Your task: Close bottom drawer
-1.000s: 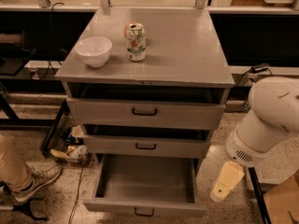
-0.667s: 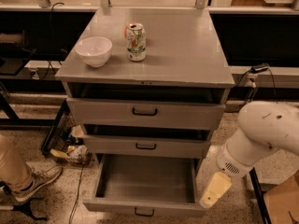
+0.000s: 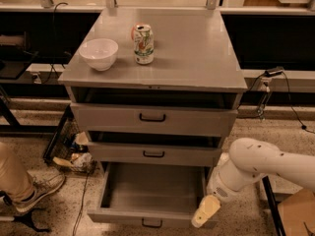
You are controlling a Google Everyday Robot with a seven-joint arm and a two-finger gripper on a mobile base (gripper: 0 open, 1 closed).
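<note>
So the bottom grey metal drawer (image 3: 147, 193) sits at the foot of the grey metal cabinet (image 3: 197, 53) and it's pulled way out, bare grey floor showing, with a flat front and a small black loop handle (image 3: 151, 223). The robot's cream-coloured gripper (image 3: 205, 211) hangs right at the drawer's front right corner, on a white arm (image 3: 256, 163). It's open, but honestly can't tell if it's actually touching. The two grey drawers above stick out slightly. Up top: a white bowl (image 3: 98, 53) beside a drinks can (image 3: 143, 44).
</note>
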